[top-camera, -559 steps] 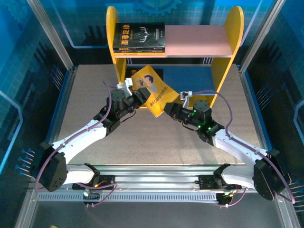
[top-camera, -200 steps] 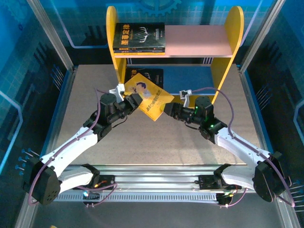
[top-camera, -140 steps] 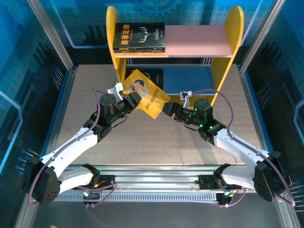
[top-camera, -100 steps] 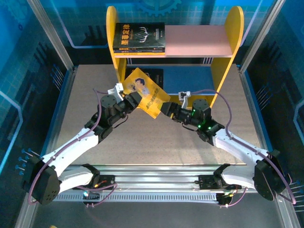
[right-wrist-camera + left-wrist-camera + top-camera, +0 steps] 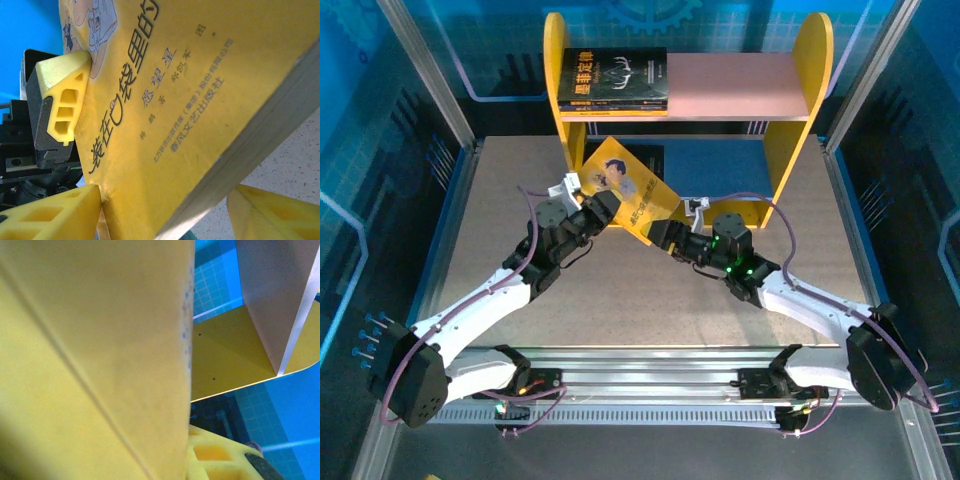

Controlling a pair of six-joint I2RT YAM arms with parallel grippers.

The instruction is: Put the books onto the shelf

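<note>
Two arms at work over the speckled bench (image 5: 620,290), told from the near edge outward. Nearest, on the right: right pincer (image 5: 661,232) standing wide, straddling the lower corner of a yellow book (image 5: 632,192). In the right wrist view, near pad (image 5: 50,215) just beside the cover, far pad (image 5: 270,212) apart from the page edge, a strip of bench between. On the left: left pincer (image 5: 603,206) pinched narrow on the same book's left edge and gripping it, with a finger (image 5: 60,95) pressed flat on the cover beside the cartoon figure. Held clear of the bench, tilted, in front of the shelf (image 5: 812,70) and over its blue lower board (image 5: 720,165). Behind it, flat on that lower board and partly hidden, a dark book (image 5: 648,154). Farthest, at the left end of the pink upper board (image 5: 735,85), a flat stack of black books (image 5: 613,78) with a white antler design.
</note>
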